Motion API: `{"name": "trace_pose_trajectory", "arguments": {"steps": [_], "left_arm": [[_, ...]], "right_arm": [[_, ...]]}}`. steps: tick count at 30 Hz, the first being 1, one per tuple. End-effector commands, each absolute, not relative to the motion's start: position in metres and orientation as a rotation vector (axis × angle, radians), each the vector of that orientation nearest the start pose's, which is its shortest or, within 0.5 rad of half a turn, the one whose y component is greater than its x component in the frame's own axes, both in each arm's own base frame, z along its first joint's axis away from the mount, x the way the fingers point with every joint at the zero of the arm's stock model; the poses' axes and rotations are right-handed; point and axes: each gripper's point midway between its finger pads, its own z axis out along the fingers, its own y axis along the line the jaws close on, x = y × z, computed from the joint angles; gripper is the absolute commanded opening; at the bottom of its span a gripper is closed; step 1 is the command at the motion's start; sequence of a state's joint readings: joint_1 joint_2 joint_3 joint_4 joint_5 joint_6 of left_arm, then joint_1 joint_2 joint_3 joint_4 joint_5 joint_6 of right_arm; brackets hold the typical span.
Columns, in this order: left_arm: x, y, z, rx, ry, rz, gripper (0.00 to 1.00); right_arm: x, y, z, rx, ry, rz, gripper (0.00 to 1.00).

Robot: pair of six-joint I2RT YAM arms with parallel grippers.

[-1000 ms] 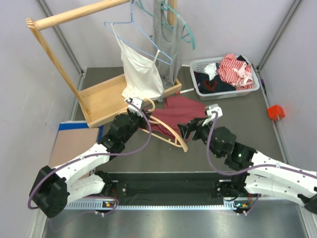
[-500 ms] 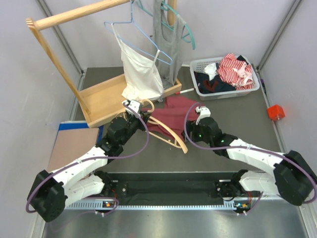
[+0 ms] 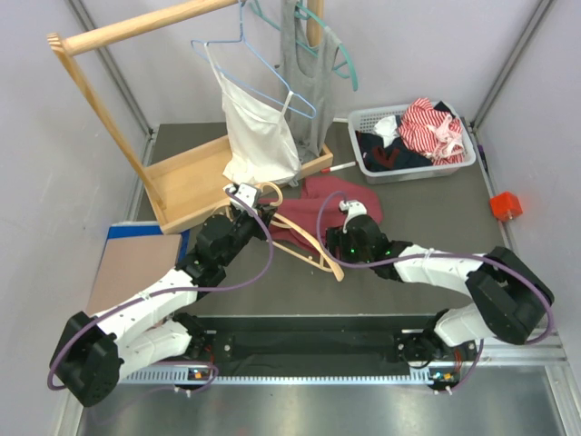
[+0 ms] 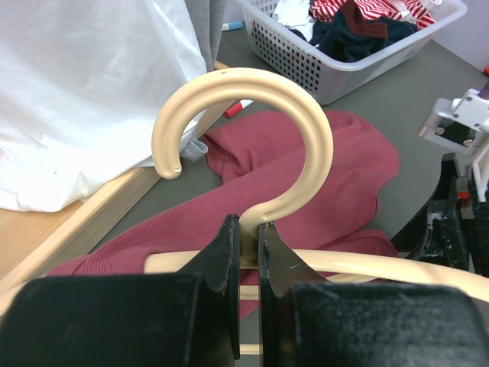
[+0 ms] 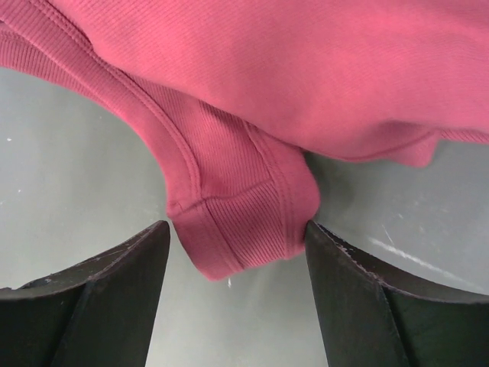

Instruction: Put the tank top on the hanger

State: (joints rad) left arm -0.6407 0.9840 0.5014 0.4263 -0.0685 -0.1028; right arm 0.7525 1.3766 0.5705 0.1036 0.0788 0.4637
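Ribbing marks tank top [image 5: 229, 206] strap between parted right hand [image 5: 234, 233]; left hand [image 4: 248, 229] clamps curved hanger [image 4: 306, 138].

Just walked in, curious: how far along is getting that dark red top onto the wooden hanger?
Done: the left end effector grips the hanger below its hook. In hand: the right end effector, jaws open, straddles a folded edge of the tank top. Left: threading the top, which lies crumpled on the table, onto the hanger.

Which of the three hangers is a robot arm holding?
The tan wooden hanger, pinched below its hook by the left gripper; the blue wire hanger and teal hanger hang from the rack.
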Motion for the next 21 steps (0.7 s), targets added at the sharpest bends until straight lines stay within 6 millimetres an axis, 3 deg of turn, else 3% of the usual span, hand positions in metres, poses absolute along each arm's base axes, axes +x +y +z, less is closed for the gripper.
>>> {"name": "trace_pose_trajectory", "arguments": {"steps": [1,4,8,11,15,21], "left_arm": [[0.298,-0.211,0.251,0.358,1.488,-0.523,0.00],[0.299,-0.210,0.250,0.354,1.489,-0.518,0.00],[0.301,-0.207,0.250,0.348,1.490,-0.500,0.00],[0.301,-0.204,0.251,0.341,1.489,-0.479,0.00],[0.306,-0.193,0.258,0.313,1.472,-0.413,0.00],[0.313,-0.184,0.272,0.259,1.436,-0.364,0.00]], "right_arm": [[0.267,0.252,0.057,-0.282,2.286,0.475,0.68],[0.268,0.250,0.051,-0.278,2.313,0.429,0.55],[0.270,0.247,0.056,-0.264,2.317,0.403,0.21],[0.265,0.241,0.062,-0.274,2.336,0.376,0.10],[0.250,0.239,0.083,-0.341,2.335,0.428,0.01],[0.221,0.229,0.106,-0.383,2.346,0.507,0.00]]}}
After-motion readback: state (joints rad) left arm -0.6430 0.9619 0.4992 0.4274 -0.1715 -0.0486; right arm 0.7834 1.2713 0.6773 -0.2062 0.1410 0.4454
